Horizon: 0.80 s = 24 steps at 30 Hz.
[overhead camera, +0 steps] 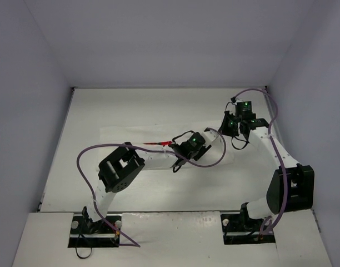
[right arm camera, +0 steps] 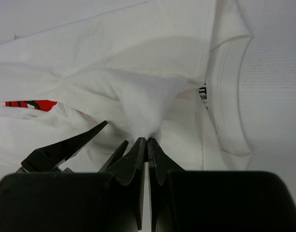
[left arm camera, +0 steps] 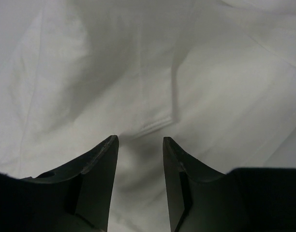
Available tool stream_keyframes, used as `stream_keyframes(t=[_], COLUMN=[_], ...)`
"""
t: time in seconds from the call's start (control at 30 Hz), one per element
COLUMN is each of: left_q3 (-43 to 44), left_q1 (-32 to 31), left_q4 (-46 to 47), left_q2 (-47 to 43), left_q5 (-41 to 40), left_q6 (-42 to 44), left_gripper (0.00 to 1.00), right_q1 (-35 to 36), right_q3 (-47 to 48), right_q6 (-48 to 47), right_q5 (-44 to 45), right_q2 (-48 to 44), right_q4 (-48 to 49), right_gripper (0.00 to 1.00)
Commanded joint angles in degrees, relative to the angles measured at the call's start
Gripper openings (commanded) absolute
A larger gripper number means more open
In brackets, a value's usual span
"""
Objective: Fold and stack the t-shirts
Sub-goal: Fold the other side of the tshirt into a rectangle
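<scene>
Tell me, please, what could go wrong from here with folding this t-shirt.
1. The right gripper pinches only a small peak of the t-shirt beside the collar. The thin cloth may slip out when pulled.
2. The left gripper, jaws apart over a hem, might catch extra layers or miss the edge, skewing the fold.
</scene>
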Motion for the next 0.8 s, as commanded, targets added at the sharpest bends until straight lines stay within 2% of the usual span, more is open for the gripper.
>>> stream_keyframes(t=[0.0, 0.37, 0.77], left_q3=[-1.25, 0.01, 2.88], left_q1=[-0.05, -0.37, -0.84], left_q4=[8.63, 10.39, 10.33], left_q2=[-4.87, -3.99, -0.88], left_q5=[0.84, 2.19, 2.55], left_q6=[-0.93, 0.64, 4.25], left_gripper=[0.38, 0.39, 0.38], right_q1=[-1.49, -6.72, -6.84], right_q3=[1.07, 0.48, 0.21], right_q6=[1.43, 4.61, 4.56], right_q5=[-2.64, -9.82, -10.94], right_q2=[1.51, 4.43, 5.92], right_q4=[1.61, 1.61, 1.61], right_gripper=[0.00, 0.00, 0.00])
